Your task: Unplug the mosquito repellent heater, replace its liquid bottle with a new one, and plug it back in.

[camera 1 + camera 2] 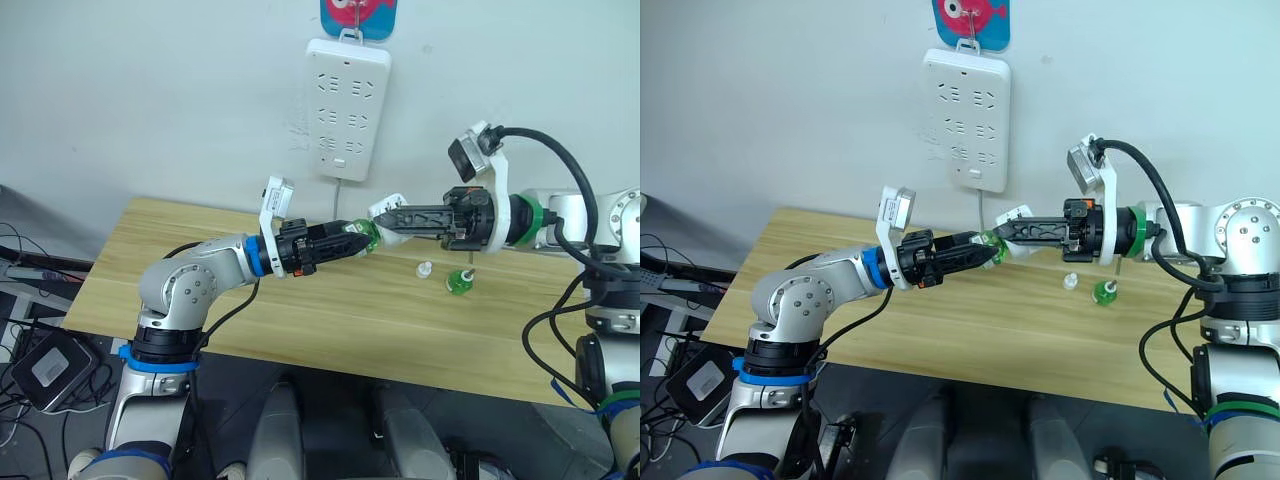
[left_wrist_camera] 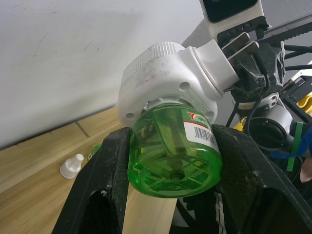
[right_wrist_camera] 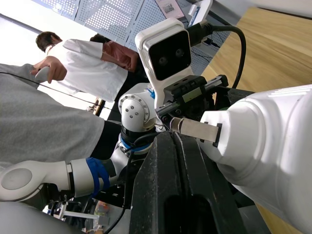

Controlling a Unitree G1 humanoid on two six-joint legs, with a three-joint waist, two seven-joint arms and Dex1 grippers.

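Observation:
The white mosquito repellent heater [image 1: 386, 211] hangs in the air above the table, unplugged, with its metal prong [image 3: 195, 130] showing. My right gripper [image 1: 384, 223] is shut on nothing, its fingers beside the heater on the right. A green liquid bottle [image 2: 175, 146] sits in the heater's [image 2: 163, 78] underside. My left gripper [image 1: 357, 240] is shut on that bottle [image 1: 367, 236], a black finger [image 2: 105, 175] on each side. A second green bottle [image 1: 461, 282] stands on the wooden table [image 1: 300, 310] below my right arm, with a small white cap [image 1: 424, 269] beside it.
A long white power strip [image 1: 346, 108] hangs on the wall just behind and above the two grippers, its cord dropping behind the table. People [image 3: 87, 58] stand in the room beyond the table. A black box [image 1: 48, 370] lies on the floor at the left.

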